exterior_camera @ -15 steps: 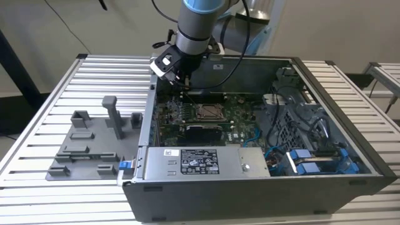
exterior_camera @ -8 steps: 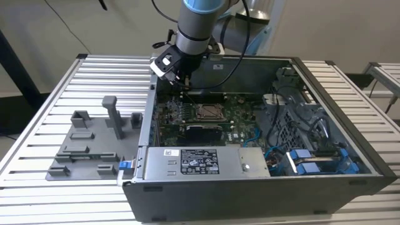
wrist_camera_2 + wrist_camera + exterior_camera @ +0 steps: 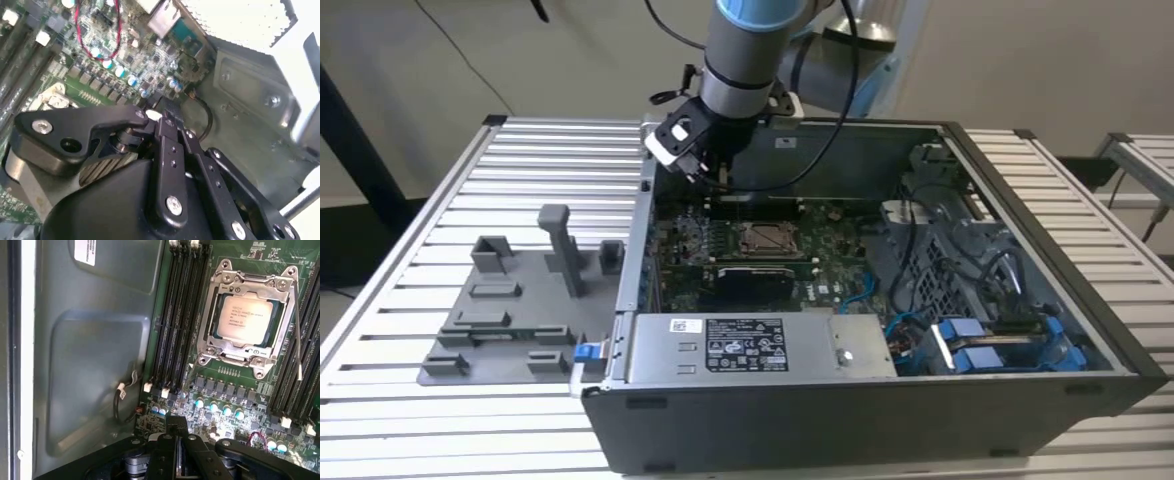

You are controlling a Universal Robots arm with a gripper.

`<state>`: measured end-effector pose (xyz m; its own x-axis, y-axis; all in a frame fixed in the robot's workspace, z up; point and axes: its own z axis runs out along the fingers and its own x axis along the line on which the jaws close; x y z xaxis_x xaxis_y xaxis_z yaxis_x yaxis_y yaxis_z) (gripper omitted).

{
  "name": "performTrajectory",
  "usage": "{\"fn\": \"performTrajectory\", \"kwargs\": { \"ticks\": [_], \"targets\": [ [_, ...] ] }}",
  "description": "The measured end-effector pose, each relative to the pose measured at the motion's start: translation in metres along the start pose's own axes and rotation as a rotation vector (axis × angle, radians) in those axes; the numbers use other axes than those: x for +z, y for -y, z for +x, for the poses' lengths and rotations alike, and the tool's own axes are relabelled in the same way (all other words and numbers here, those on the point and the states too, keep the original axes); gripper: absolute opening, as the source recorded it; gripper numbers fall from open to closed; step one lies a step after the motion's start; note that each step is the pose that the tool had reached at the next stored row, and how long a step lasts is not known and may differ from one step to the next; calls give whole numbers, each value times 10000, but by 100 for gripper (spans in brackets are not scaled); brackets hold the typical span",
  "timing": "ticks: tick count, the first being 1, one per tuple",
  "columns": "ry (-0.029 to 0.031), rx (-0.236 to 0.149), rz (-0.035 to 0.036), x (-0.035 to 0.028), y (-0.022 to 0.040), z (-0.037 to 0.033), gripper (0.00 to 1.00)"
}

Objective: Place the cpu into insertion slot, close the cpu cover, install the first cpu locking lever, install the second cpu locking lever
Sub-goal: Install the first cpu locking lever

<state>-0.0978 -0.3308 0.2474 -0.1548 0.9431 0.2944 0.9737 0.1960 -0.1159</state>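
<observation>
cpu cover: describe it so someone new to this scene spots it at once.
Inside the open computer case, find the green motherboard; near its middle sits a silver metal frame, the cpu cover. Unlike the long black memory slots flanking it, it is square and shiny, with a window showing the cpu.

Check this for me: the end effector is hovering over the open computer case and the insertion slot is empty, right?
Not empty. In the first wrist view the cpu sits in the insertion slot. The end effector does hover over the open computer case.
</observation>
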Motion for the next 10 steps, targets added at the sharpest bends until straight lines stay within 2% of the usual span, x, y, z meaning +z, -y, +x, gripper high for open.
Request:
{"fn": "performTrajectory", "kwargs": {
  "ticks": [6,10],
  "targets": [
    [-88,-14,-14,-10,-21,-17,11],
    [-93,-15,-13,-22,-45,-23,11]
  ]
}}
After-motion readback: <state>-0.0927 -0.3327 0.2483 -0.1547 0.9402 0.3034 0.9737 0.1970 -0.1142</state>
